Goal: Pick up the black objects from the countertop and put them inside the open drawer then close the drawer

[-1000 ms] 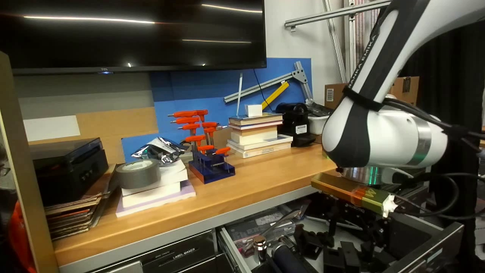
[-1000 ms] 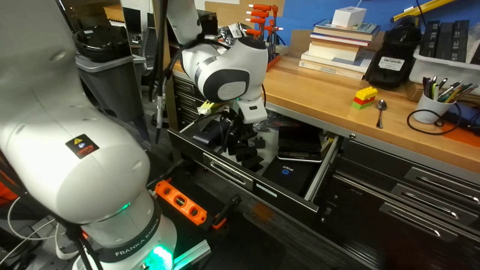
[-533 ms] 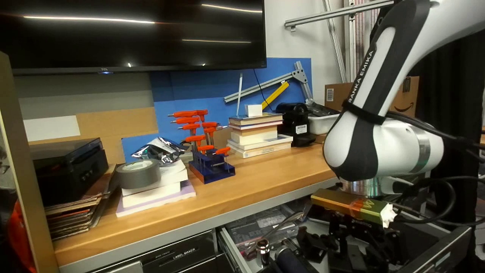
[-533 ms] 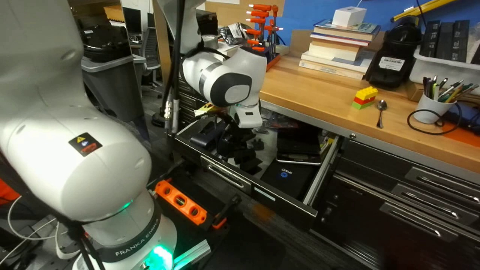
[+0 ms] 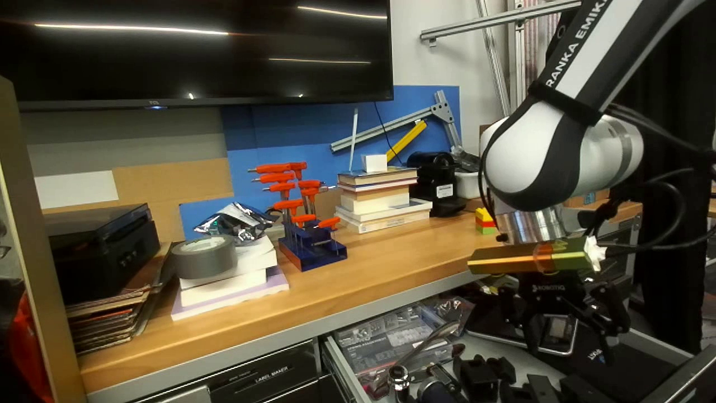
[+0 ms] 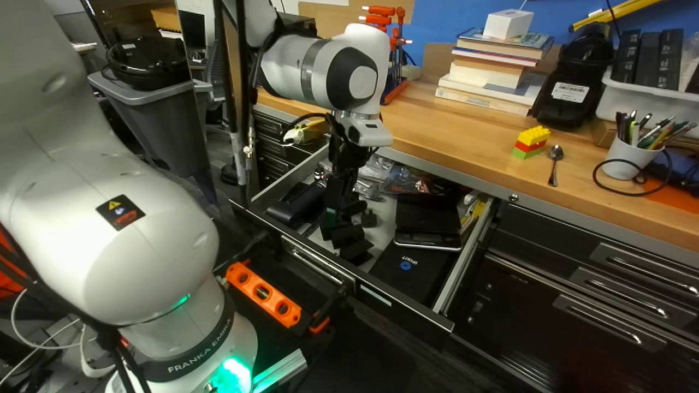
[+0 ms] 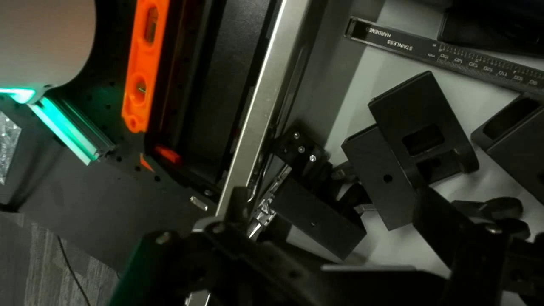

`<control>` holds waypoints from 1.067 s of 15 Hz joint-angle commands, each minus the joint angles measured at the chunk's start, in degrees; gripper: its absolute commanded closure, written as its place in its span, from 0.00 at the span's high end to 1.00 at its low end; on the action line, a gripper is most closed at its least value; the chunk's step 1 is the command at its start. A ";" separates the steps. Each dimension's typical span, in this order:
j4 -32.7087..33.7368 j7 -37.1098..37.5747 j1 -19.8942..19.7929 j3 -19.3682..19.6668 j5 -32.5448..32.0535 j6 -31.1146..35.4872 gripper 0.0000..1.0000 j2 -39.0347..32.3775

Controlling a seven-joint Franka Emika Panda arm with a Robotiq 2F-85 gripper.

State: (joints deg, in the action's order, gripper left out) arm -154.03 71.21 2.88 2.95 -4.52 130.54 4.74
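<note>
Several matte black blocks lie inside the open drawer, seen in both exterior views (image 5: 482,376) (image 6: 348,234) and close up in the wrist view (image 7: 420,117); another block (image 7: 318,219) lies near the drawer's front wall. No such lump shows on the visible countertop (image 5: 386,263). The dark drawer (image 6: 377,297) is pulled out, its front handle (image 6: 319,262) facing the robot base. My gripper (image 5: 570,351) hangs above the drawer, fingers pointing down, open with nothing visible between them. In the wrist view its spread fingers (image 7: 333,199) frame the blocks. Whether a fingertip touches the drawer front is unclear.
The drawer also holds a scale (image 6: 428,221), a black case (image 6: 407,270), a ruler (image 7: 450,53) and plastic bags (image 6: 404,177). On the countertop stand a book stack (image 6: 491,76), toy bricks (image 6: 531,143), a spoon (image 6: 555,164) and red-handled tools (image 5: 305,224). An orange level (image 6: 265,295) lies by the base.
My gripper dipped into the drawer, then rose and turned; it is now higher above it. The drawer has slid somewhat further out.
</note>
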 commanded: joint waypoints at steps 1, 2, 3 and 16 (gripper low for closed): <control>0.86 -2.41 -1.43 -1.59 4.35 -7.88 1.00 3.48; 0.71 -1.23 -1.54 -1.82 5.52 -9.84 1.00 3.88; 0.24 -0.92 -1.59 -1.95 7.20 -11.24 1.00 4.31; -4.65 -6.21 -1.09 -2.39 28.65 8.53 1.00 -3.06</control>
State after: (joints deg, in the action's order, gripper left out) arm -158.76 68.13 2.18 1.40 19.50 133.61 4.31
